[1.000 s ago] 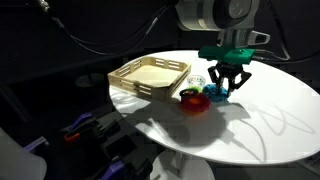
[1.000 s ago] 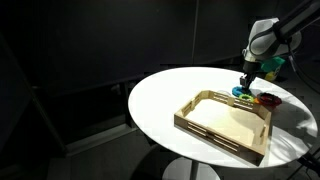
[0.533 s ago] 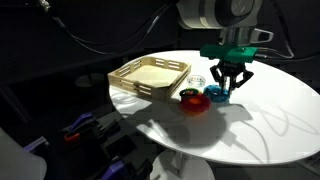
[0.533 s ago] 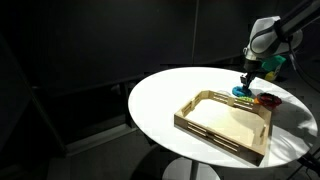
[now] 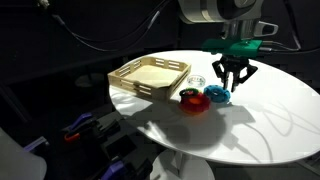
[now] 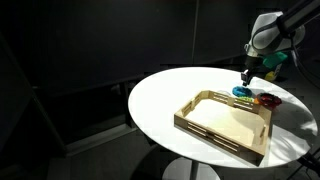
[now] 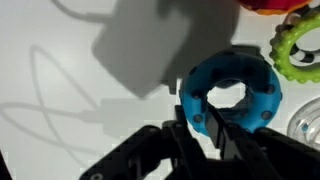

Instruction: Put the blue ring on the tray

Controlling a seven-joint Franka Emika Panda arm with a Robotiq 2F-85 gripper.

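The blue ring (image 7: 232,96) is in the wrist view, right in front of my gripper (image 7: 212,128). The fingers are part open over the ring's near rim, with one finger at its hole. In both exterior views the gripper (image 5: 229,84) (image 6: 246,78) is low over the white round table, with the blue ring (image 5: 217,93) (image 6: 243,91) at its tips. The wooden tray (image 5: 150,76) (image 6: 226,122) stands empty beside the ring, with a small gap between them.
A red ring (image 5: 193,100) (image 6: 268,99) and a green ring (image 7: 298,45) lie next to the blue ring. A clear ring (image 5: 197,82) lies near the tray. The round table (image 5: 270,110) drops off at its edge on all sides.
My gripper has risen a little and shifted slightly away from the tray. The blue ring stays at its fingertips.
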